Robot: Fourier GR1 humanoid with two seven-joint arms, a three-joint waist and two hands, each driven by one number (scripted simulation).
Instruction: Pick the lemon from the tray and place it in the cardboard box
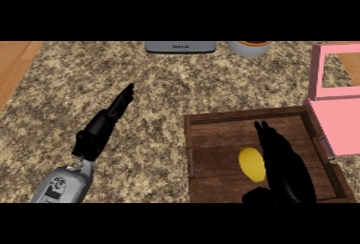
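On the speckled stone counter (147, 81) there are 2 black hands, 1 lemon, 1 tray and 1 box. The right hand (285, 167) lies low over the dark wooden tray (211, 143), its fingers stretched straight and close together, pointing away from the robot, with the thumb jutting out toward the left near the view's lower edge; it is spread, not closed round anything. The 1 yellow lemon (250, 163) rests on the tray floor just to the left of this hand's fingers and just beyond the thumb, right against the hand's edge; whether it touches cannot be told. To the right of the right hand, the pink box (337, 124) stands with its near side against the tray's right rim, 1 pink flap rising at its far end. Well to the left of the right hand, off the tray, the left hand (105, 125) is raised above the bare counter on its grey forearm (65, 185), fingers straight and together, tips pointing away and slightly right, holding nothing. Far beyond both hands, at the counter's back edge, sit 1 grey appliance (180, 46) and, to its right, 1 grey round pot with a brown rim (249, 48).
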